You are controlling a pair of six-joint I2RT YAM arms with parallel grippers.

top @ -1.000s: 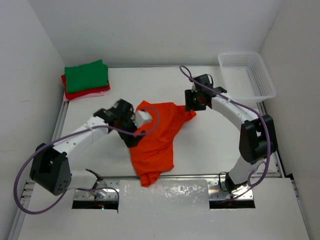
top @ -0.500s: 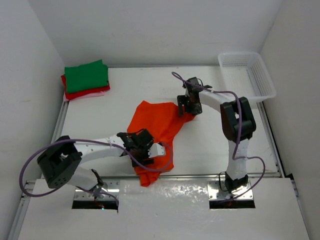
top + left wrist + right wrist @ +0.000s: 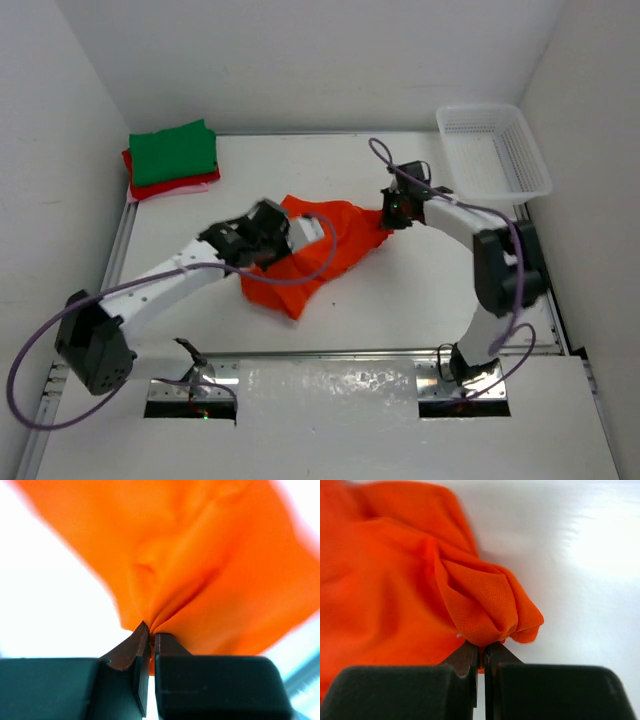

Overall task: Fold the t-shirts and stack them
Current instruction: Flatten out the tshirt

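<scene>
The orange t-shirt (image 3: 325,255) is spread crumpled at the middle of the table (image 3: 420,295). A fold at its 9 o'clock edge is pinched between the closed fingers of the left gripper (image 3: 288,233), and a bunched corner at its 2 o'clock end is nipped the same way by the right gripper (image 3: 392,212). The green t-shirt (image 3: 173,150) is stacked on the red t-shirt (image 3: 185,186) at the table's 10 o'clock corner. Since half a second ago, the left gripper has been carried from the 6 o'clock hem toward the centre, and the cloth that trailed to the near edge has been drawn in with it.
</scene>
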